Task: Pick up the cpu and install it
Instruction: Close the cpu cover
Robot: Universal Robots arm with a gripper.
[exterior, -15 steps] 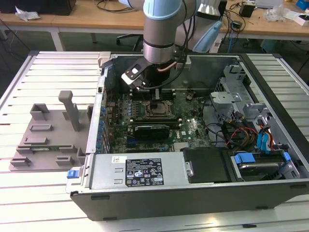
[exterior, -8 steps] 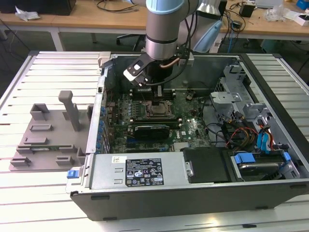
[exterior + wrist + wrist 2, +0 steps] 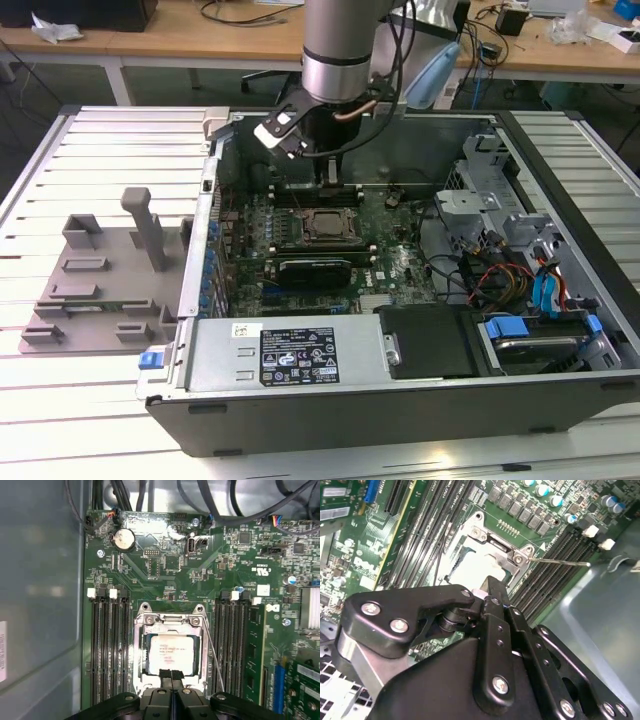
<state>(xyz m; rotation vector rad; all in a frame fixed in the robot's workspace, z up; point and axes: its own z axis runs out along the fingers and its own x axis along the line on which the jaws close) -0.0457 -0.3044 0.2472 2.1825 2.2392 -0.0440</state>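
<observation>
The cpu (image 3: 172, 651), a silvery square chip, lies flat in the metal socket frame (image 3: 142, 645) on the green motherboard. In the second wrist view the cpu (image 3: 470, 569) shows pale just beyond the fingertips. My gripper (image 3: 171, 674) hovers at the cpu's near edge, its two black fingers (image 3: 492, 605) pressed together with nothing between them. In the exterior view my gripper (image 3: 330, 176) hangs just above and behind the socket (image 3: 321, 226) inside the open computer case.
Black memory slots (image 3: 107, 650) flank the socket on both sides. A thin wire lever (image 3: 214, 655) runs along the socket. The case's metal wall (image 3: 40, 605) stands close by. A grey plastic tray (image 3: 100, 285) sits outside the case at the exterior view's left.
</observation>
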